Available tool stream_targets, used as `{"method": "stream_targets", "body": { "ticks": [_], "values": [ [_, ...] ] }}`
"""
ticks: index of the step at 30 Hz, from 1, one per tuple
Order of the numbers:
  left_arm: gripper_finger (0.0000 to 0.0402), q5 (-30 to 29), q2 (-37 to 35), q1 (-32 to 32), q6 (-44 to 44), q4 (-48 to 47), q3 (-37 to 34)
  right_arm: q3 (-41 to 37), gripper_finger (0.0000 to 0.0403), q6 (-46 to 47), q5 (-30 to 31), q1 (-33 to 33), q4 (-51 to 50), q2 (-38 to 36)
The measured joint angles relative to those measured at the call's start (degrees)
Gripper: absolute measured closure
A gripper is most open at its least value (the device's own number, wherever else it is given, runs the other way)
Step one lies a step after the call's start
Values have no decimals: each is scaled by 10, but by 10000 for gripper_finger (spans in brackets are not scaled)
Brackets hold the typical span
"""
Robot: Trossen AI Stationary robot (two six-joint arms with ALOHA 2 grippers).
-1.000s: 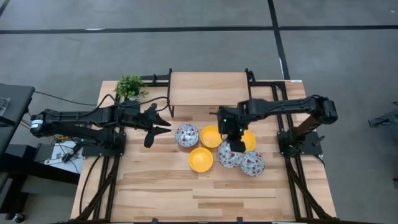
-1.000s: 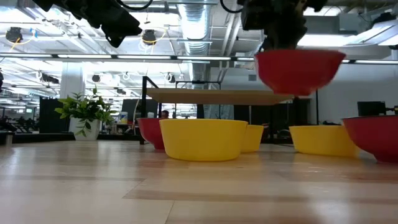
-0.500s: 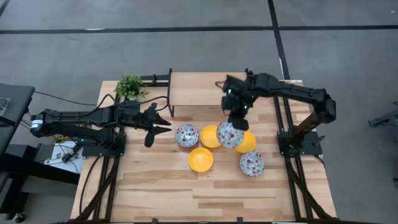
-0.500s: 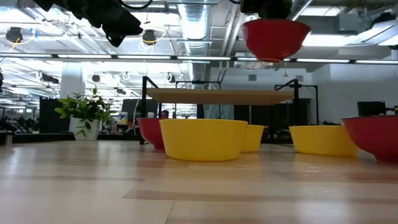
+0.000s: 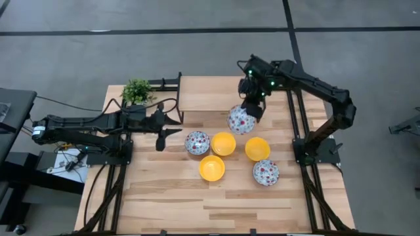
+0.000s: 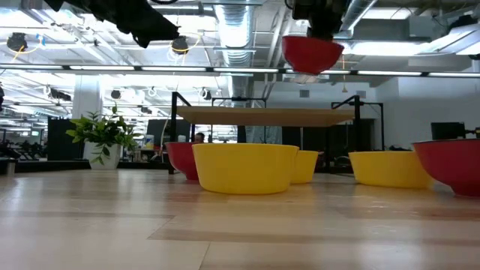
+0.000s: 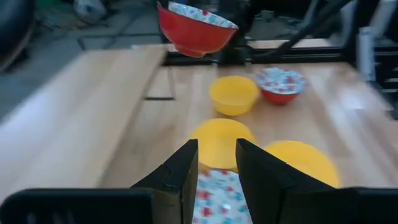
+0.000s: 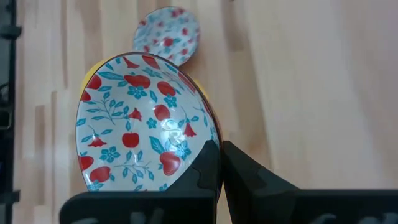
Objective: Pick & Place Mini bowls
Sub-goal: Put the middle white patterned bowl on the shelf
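The wooden table (image 5: 170, 203) fills the middle of the floor, with a raised wooden shelf (image 5: 210, 93) along its far edge; a small green potted plant (image 5: 137, 91) sits at the far left corner.

The right arm reaches in over the shelf's near edge, and the right gripper (image 5: 251, 110) has its fingers clamped on the rim of a floral bowl (image 5: 240, 120), white inside with red and blue speckle, red on the outside; the bowl hangs well clear of the table, high above the others in the low view (image 6: 312, 52), tilted in the right wrist view (image 8: 142, 124) with the fingers pinching its edge.

The left arm lies stretched along the table's left side; the left gripper (image 5: 165, 131) hovers just beside the nearest floral bowl, its fingers parted a little and holding nothing, as the left wrist view (image 7: 214, 163) shows.

On the table five mini bowls are clustered in the middle: a second floral bowl (image 5: 197, 142) on the left, touching or nearly touching a yellow bowl (image 5: 223, 143); another yellow bowl (image 5: 257, 149) to the right; a third yellow bowl (image 5: 212, 168) nearer the front edge; and a third floral bowl (image 5: 266, 172) at the front right, slightly apart from the rest.
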Motion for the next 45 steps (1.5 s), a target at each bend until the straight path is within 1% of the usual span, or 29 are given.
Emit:
{"method": "stream_targets", "body": {
  "ticks": [5,7,12,16,18,20,24,33,39,45],
  "values": [
    [293,-77,0,0,28,39,0,0,403,10,-1,-40,25,0],
    [293,-92,0,0,29,57,0,0,403,31,-1,-57,43,0],
    [293,-95,0,0,29,82,0,0,403,111,-5,-107,72,1],
    [293,-96,0,0,29,88,0,-1,403,191,-7,-153,70,13],
    [293,-96,0,0,28,90,0,0,403,230,-18,-173,72,23],
    [293,-96,2,0,28,96,0,0,403,257,-30,-193,70,34],
    [293,-96,13,0,28,114,0,0,403,300,-35,-213,72,57],
    [293,-96,48,0,24,115,0,-1,403,307,-29,-221,76,88],
    [293,-96,61,0,24,117,0,-1,403,304,-19,-237,70,91],
    [293,-96,60,0,24,120,0,-1,403,281,-19,-250,30,91]
  ]
}}
